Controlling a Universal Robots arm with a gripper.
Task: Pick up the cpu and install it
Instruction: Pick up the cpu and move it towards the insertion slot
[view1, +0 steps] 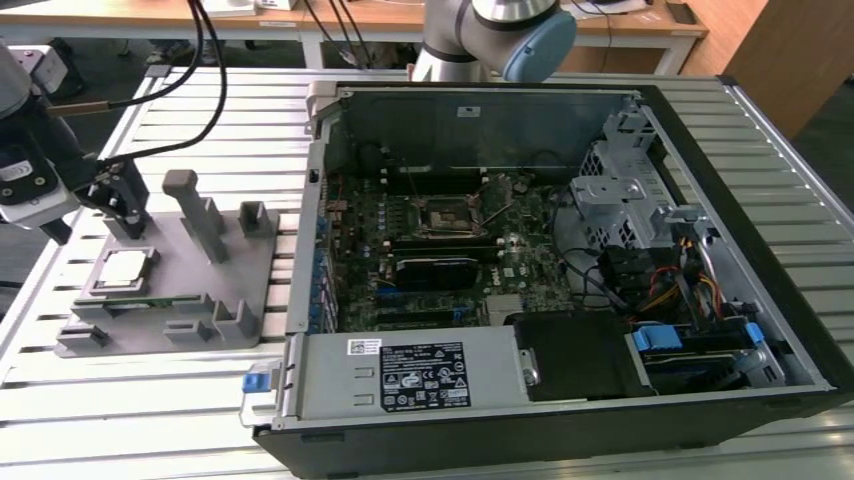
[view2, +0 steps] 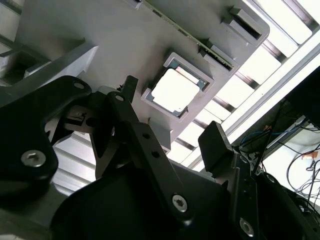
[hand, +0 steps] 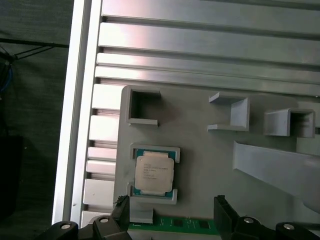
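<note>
The cpu (view1: 124, 268) is a small square chip with a silver-grey top. It lies flat in a square pocket of the grey fixture plate (view1: 200, 290) at the exterior view's left, and it is seen in both wrist views (view2: 174, 91) (hand: 154, 171). My gripper (view1: 123, 215) hangs just above the fixture, a little beyond the chip, open with nothing between its black fingers (view2: 131, 89). In the first wrist view the gripper (hand: 170, 206) stands with one fingertip on either side of the chip's near edge, clear of it. The motherboard socket (view1: 445, 218) lies inside the open computer case.
The open computer case (view1: 694, 250) lies on the slatted table, with drive cages, cables and a power supply (view1: 400, 370) inside. Upright grey blocks (view1: 198, 215) rise from the fixture beside the gripper. A green memory stick (hand: 190, 225) stands in holders on the fixture.
</note>
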